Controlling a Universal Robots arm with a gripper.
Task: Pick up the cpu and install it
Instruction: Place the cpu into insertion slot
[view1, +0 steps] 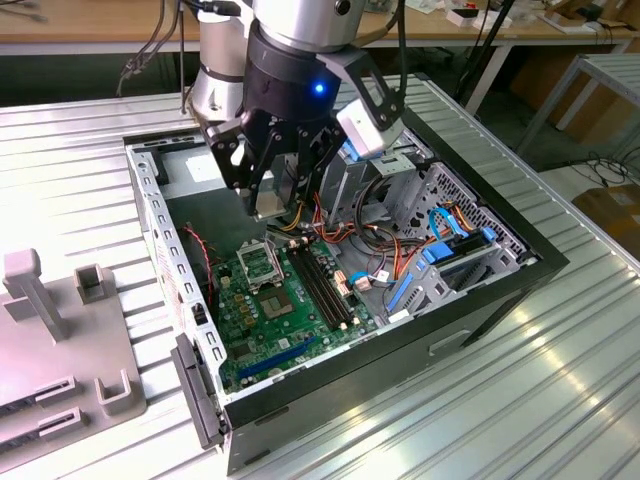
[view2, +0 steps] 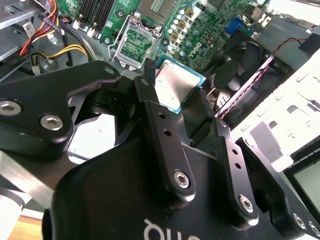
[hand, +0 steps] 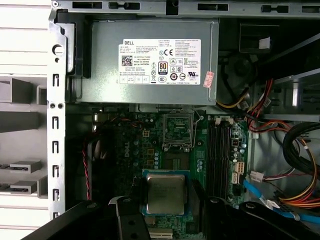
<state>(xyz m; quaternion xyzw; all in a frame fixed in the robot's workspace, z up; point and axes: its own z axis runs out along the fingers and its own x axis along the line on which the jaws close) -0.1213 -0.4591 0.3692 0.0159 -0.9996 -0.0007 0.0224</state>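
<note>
Look: we are seeing the cpu (hand: 165, 194) as a thin square chip, silver-grey top, green rim.
Hold: the gripper (view2: 173, 92) is pinching it by two opposite edges.
Place: it is hanging above the motherboard (hand: 135, 155), apart from the socket (hand: 177, 131).

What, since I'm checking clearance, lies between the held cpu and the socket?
In the first wrist view, green motherboard with a dark square chip lies between the cpu and the socket.

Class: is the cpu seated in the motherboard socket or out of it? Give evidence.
Out. The gripper holds the cpu in its jaws, apart from the bare socket.
</note>
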